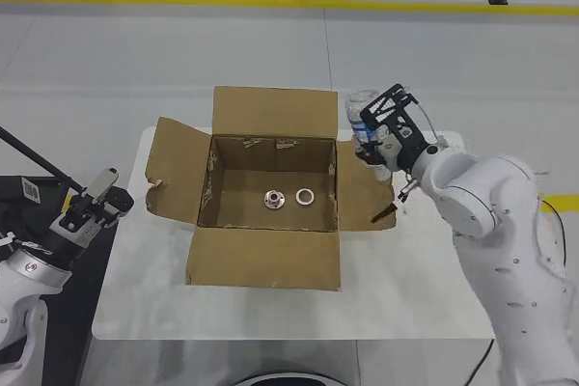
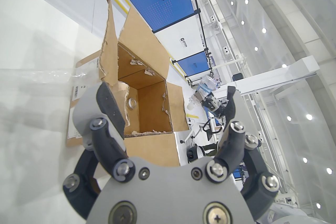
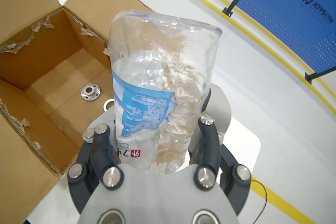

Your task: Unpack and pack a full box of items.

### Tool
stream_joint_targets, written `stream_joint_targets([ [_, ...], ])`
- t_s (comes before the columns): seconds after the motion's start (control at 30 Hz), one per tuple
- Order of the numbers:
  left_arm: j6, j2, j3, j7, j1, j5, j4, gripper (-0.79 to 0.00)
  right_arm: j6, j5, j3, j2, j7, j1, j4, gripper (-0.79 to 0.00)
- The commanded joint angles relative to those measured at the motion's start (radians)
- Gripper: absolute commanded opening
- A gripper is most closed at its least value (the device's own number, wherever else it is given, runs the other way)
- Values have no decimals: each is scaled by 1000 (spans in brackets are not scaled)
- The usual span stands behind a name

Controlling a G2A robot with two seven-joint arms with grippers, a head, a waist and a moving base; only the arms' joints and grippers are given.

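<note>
An open cardboard box [image 1: 263, 258] stands mid-table with its flaps spread. On its floor lie a metal flange [image 1: 274, 199] and a white ring [image 1: 306, 197]. My right gripper [image 1: 376, 135] is shut on a crumpled clear plastic bottle [image 1: 362, 114] with a blue label, held in the air over the box's back right corner. In the right wrist view the bottle [image 3: 157, 93] rises between the fingers [image 3: 207, 130], with the flange [image 3: 90, 92] below in the box. My left gripper [image 1: 116, 193] hangs open and holds nothing, off the table's left edge; its fingers [image 2: 110, 107] frame the box [image 2: 147, 72].
The white table [image 1: 415, 289] has bare surface in front of and to the right of the box. The right flap [image 1: 367, 198] lies flat under the held bottle. A black stand [image 1: 10, 193] and a slanting black pole [image 1: 19, 145] are beside the left arm.
</note>
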State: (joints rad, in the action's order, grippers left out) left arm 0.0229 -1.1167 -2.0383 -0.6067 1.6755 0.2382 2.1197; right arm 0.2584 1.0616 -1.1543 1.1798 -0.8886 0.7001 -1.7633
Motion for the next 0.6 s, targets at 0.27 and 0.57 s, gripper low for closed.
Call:
stream_joint_targets([
  [0.27,0,0,0,0,0,0,0,0,4,-102,249,68,94,-164,166,-785],
  [0.57,0,0,0,0,0,0,0,0,29,-178,420,139,102,-289,389,-785],
])
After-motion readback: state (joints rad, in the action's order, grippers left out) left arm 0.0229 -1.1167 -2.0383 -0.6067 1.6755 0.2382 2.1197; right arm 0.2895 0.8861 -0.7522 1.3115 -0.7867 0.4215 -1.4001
